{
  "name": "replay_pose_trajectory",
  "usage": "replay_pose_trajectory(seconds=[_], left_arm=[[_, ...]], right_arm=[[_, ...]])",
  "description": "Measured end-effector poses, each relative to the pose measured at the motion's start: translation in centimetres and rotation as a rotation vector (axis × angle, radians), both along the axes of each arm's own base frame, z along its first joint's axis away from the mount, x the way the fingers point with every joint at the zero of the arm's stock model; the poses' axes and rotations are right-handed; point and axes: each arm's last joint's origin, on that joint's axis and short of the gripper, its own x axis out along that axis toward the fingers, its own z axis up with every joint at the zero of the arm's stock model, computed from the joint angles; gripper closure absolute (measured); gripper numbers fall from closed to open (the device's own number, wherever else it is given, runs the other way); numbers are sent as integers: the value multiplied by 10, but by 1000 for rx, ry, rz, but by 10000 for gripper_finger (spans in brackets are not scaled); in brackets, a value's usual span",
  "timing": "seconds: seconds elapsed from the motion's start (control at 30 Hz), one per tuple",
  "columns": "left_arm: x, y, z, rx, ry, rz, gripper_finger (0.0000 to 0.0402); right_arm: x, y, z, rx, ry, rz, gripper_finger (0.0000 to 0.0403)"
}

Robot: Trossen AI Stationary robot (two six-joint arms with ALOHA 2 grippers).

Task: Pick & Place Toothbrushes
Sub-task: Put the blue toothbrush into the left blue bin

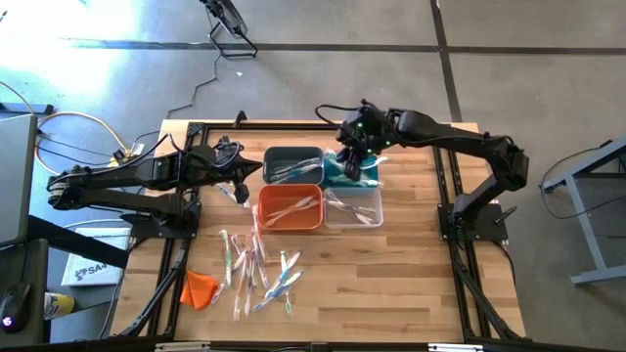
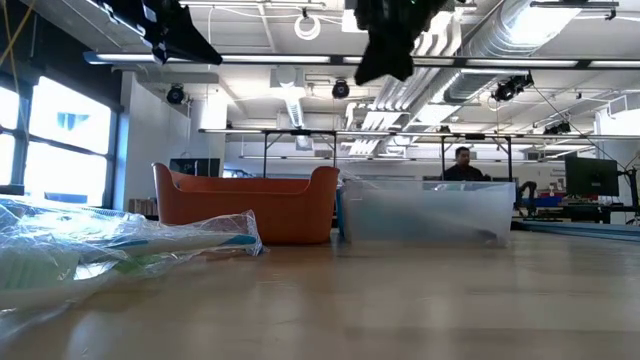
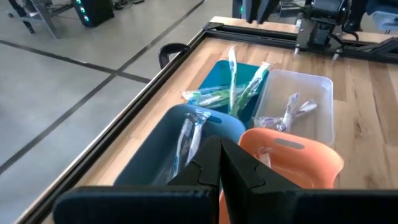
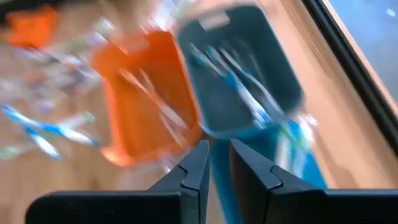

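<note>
Several wrapped toothbrushes [image 1: 259, 269] lie loose on the near part of the wooden table. Others lie in the dark grey bin [image 3: 186, 134], the teal bin [image 3: 235, 87], the clear bin [image 3: 291, 111] and the orange bin [image 1: 290, 207]. My right gripper [image 4: 217, 163] hangs above the teal bin [image 1: 352, 172], tilted down, its fingers a narrow gap apart with nothing between them. My left gripper [image 3: 219, 163] hovers shut and empty at the left of the dark grey bin [image 1: 293, 164].
The four bins stand side by side in a two-by-two block at mid-table. A small orange cloth lump [image 1: 199, 288] lies near the front left corner. Black frame rails [image 1: 186, 244] run along the table's left and right sides. In the low view a person [image 2: 462, 165] is far behind the table.
</note>
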Motion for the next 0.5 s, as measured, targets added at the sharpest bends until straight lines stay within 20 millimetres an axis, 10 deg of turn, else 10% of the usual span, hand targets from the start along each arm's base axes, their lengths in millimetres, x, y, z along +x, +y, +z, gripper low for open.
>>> replay_pose_trajectory(seconds=[0.5], left_arm=[[1, -7, -3, -180, -16, -190, 401]], right_arm=[[30, 69, 14, -48, -185, -11, 377]])
